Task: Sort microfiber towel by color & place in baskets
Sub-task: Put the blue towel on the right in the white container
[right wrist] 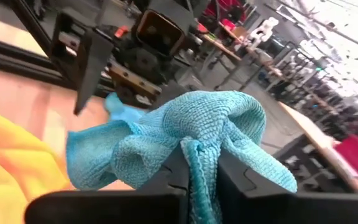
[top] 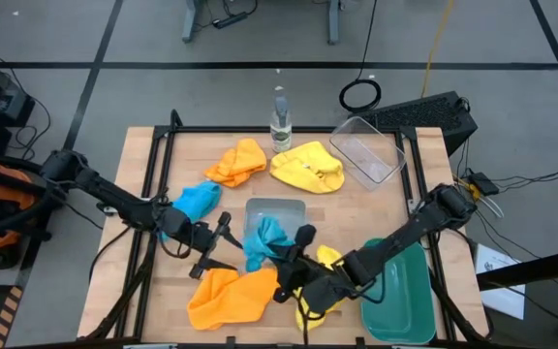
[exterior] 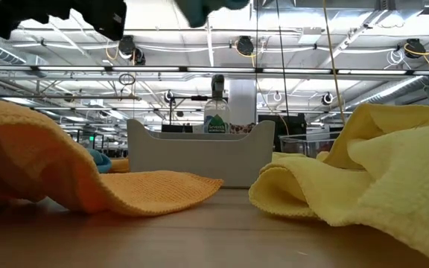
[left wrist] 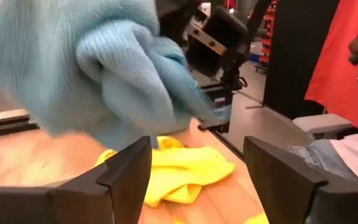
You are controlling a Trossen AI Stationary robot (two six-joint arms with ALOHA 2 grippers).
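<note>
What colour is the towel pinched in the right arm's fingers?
Bright blue; the soft blue microfiber towel shows best in the right wrist view.

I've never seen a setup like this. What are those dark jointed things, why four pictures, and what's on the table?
They are two robot arms sorting cloths by colour. One camera looks down from above, one sits at table height, and one rides on each wrist. The right hand is shut on a blue towel above the pale basket. The left hand stands open beside it. Orange towels, yellow towels, another blue towel, a clear basket, a green basket and a bottle are on the table.
</note>
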